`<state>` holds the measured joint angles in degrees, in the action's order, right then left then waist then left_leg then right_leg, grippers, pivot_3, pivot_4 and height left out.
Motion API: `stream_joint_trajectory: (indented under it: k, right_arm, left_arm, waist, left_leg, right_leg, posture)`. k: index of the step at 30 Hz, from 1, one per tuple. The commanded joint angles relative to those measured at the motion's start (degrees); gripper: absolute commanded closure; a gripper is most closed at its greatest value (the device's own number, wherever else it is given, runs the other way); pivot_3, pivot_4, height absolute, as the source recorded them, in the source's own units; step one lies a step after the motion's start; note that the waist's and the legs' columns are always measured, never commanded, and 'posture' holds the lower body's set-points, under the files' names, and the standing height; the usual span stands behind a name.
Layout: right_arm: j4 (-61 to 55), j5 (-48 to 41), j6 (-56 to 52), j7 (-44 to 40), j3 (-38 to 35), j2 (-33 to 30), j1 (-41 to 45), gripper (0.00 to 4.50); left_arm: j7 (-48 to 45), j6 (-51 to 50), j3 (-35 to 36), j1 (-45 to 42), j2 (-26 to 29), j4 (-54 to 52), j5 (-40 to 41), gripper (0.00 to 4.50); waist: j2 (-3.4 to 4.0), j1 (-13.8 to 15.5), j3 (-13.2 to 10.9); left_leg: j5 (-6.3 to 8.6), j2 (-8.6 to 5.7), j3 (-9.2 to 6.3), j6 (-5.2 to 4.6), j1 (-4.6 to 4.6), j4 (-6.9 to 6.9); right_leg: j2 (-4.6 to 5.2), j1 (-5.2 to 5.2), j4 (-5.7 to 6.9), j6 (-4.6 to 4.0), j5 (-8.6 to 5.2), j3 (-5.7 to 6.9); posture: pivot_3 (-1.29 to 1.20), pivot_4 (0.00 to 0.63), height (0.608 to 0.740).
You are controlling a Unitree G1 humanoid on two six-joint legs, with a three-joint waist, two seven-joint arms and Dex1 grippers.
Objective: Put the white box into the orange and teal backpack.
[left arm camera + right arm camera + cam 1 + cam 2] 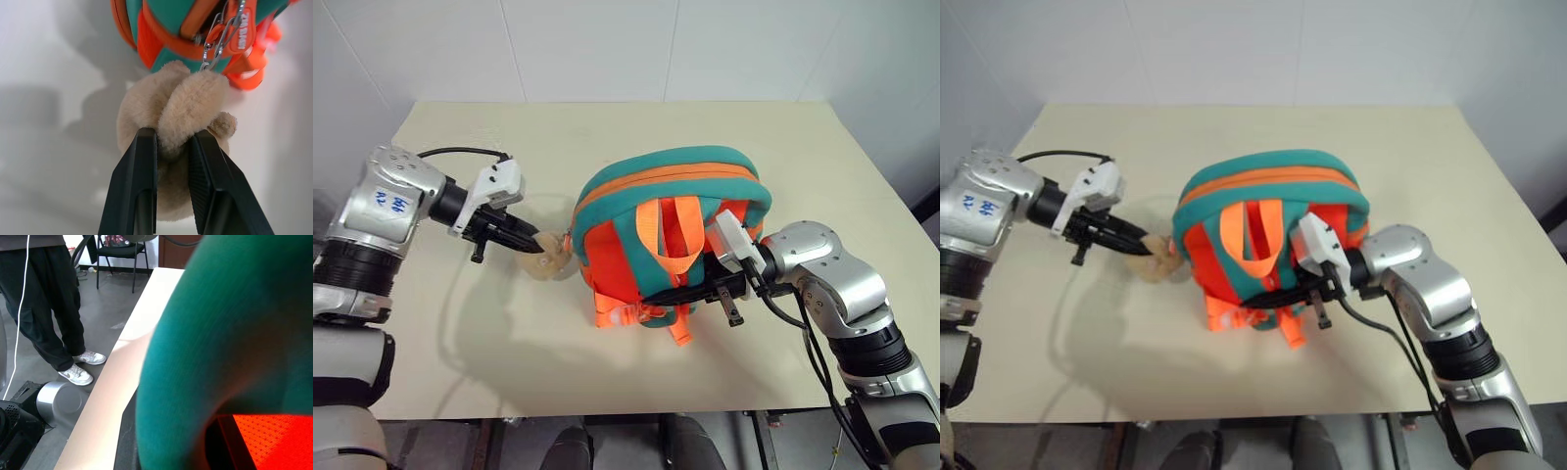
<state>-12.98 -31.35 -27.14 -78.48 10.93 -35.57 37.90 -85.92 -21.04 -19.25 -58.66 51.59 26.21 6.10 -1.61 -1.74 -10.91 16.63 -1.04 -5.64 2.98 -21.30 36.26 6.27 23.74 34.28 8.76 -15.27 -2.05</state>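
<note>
1. A small soft teal backpack with orange panels, straps and zipper trim [671, 230] stands near the middle of the pale beige table [822, 176], its orange zipper looking closed across the top

2. The left claw [173, 147] is clenched on the fuzzy beige plush charm [181, 112] that hangs from the backpack's zipper pull by a small metal clip [217, 41]; the two black fingers [134, 186] pinch a fold of the plush between them

3. The right claw [690, 294] is shut at the backpack's lower front, among the orange straps; whether it grips a strap cannot be told

4. The task's white box lies nowhere on the visible tabletop, so its place cannot be told; it may already be inside

5. Handling, as a judgement: the backpack is light and limp, apt to sag or slide when pulled, so one claw should steady the body while the other works the zipper pull; the plush is squashy and may slip

6. Count: one backpack, one plush charm, two claws, one person's legs [44, 318] standing on the floor beyond the table
</note>
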Motion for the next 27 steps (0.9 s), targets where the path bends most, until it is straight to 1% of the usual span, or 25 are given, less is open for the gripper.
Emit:
stream_joint_trajectory:
  k: [1,7,14,20,23,24,25,26,27]
  right_arm:
    - [-1.6,-0.2,0.7,0.6,-0.7,0.0,0.0,4.00]
    - [-2.2,-0.5,0.3,1.5,-0.9,-0.1,-0.3,4.00]
    - [-2.7,-0.8,-0.4,2.7,-1.2,-0.2,-0.5,4.00]
    - [-3.3,-0.9,-0.7,4.1,-1.7,-0.5,-0.6,4.00]
    - [-3.9,-1.4,-2.1,5.0,-2.2,-1.2,-0.8,4.00]
    - [-4.2,-1.6,-2.9,5.5,-2.3,-1.5,-1.0,3.65]
    - [-4.6,-2.0,-3.7,6.0,-2.5,-1.8,-1.1,3.27]
    - [-4.9,-2.2,-4.6,6.7,-2.8,-2.0,-1.2,3.01]
    - [-5.3,-2.5,-5.2,7.3,-3.0,-2.1,-1.4,2.63]
  left_arm:
    - [-0.7,2.4,-0.6,-1.3,-1.3,2.3,-2.9,3.97]
    - [-0.3,5.4,-1.5,-0.3,-4.1,4.2,-5.8,3.97]
    - [0.3,6.3,-0.5,1.5,-5.0,3.2,-6.4,3.97]
    - [1.8,1.6,5.8,2.3,-6.5,-0.6,-0.7,3.97]
    - [3.8,-1.6,11.0,2.7,-7.4,-3.0,3.5,3.97]
    - [4.7,-2.5,12.1,2.9,-7.5,-3.7,4.0,3.97]
    - [5.6,-3.1,12.9,3.2,-7.4,-4.3,4.2,3.62]
    - [6.6,-3.9,14.0,3.7,-7.4,-5.0,4.8,3.25]
    - [7.4,-4.6,15.1,4.3,-7.4,-5.9,5.4,3.00]
  waist:
    - [0.00,0.0,0.0]
    - [0.00,0.1,0.0]
    - [0.00,0.1,0.0]
    - [0.00,0.1,0.0]
    - [0.00,0.1,0.0]
    - [0.00,0.1,0.0]
    - [0.00,0.1,0.0]
    - [0.00,0.2,0.0]
    - [0.00,0.1,0.0]
  left_leg:
    - [0.00,0.00,0.00,0.00,0.00,0.00]
    - [0.00,0.00,0.00,0.00,-0.01,0.04]
    - [0.01,0.00,0.00,-0.01,-0.01,0.11]
    - [0.01,0.00,-0.02,-0.02,-0.01,0.19]
    - [0.01,0.00,-0.03,-0.02,-0.03,0.20]
    - [0.01,0.00,-0.03,-0.02,-0.03,0.20]
    - [0.01,0.00,-0.03,-0.02,-0.04,0.20]
    - [0.01,0.00,-0.04,-0.02,-0.04,0.20]
    - [0.01,0.00,-0.04,-0.02,-0.04,0.20]
  right_leg:
    - [0.00,0.01,0.01,0.00,0.00,0.00]
    - [0.01,0.01,0.04,0.00,0.00,0.00]
    - [0.01,0.00,0.12,0.00,0.00,0.00]
    - [0.01,0.00,0.20,0.00,0.00,0.00]
    - [0.01,0.02,0.21,0.00,0.00,0.00]
    - [0.01,0.02,0.21,0.00,0.00,0.00]
    - [0.01,0.02,0.20,0.00,0.00,0.00]
    - [0.02,0.02,0.20,0.00,0.00,0.00]
    - [0.02,0.02,0.19,0.00,0.00,0.00]
  posture:
    - [0.00,0.150,0.740]
    - [0.00,0.150,0.740]
    - [0.00,0.150,0.740]
    - [0.00,0.150,0.740]
    - [0.00,0.150,0.740]
    - [0.00,0.150,0.740]
    - [0.00,0.150,0.740]
    - [0.00,0.150,0.740]
    - [0.00,0.150,0.740]
